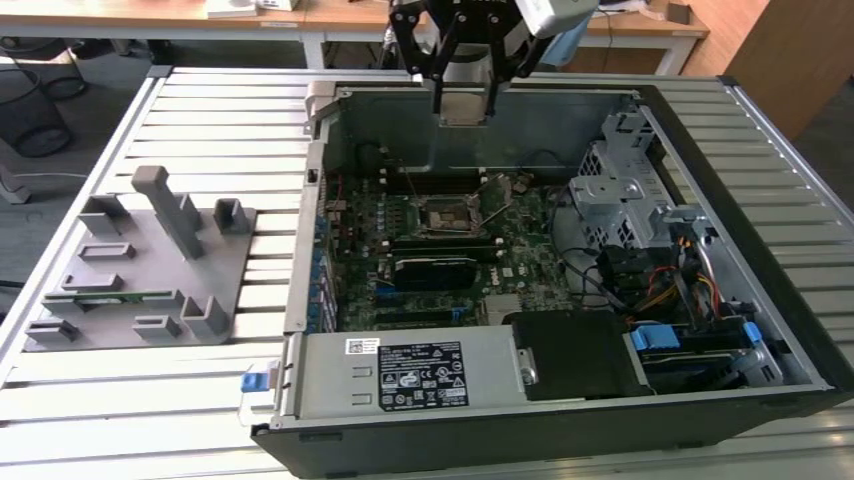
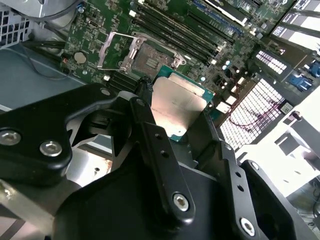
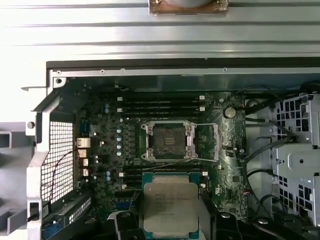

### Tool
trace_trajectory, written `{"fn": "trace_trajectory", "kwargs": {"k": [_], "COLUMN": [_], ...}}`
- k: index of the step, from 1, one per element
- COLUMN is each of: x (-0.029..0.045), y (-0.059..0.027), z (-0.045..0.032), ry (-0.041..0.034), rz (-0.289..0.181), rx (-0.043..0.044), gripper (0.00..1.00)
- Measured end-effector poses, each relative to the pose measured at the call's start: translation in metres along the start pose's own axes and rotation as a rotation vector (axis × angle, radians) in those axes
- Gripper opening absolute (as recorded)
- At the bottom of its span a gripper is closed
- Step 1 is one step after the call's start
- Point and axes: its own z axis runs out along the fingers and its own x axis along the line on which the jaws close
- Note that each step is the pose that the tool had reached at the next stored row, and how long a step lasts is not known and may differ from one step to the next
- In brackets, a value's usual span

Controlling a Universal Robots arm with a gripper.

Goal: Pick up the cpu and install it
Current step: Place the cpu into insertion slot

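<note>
One gripper (image 1: 465, 112), top centre of the exterior view, clamps the cpu (image 1: 463, 103) by opposite edges above the open case (image 1: 534, 437). In the second wrist view, its silver lid faces the camera. In the first wrist view, it looks near-square, edges parallel with the empty socket (image 3: 167, 141).

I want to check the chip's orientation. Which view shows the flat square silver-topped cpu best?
The first wrist view: the flat square silver-topped cpu faces the camera squarely. The second wrist view shows it slanted and partly covered; the exterior view shows it small and distant.
</note>
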Motion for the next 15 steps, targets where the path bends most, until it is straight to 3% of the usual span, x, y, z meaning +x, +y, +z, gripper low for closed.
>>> {"fn": "trace_trajectory", "kwargs": {"k": [15], "x": [-0.0001], "y": [-0.0001], "z": [0.0021], "ry": [-0.0132], "rz": [0.251], "rx": [-0.0005], "gripper": [0.53]}}
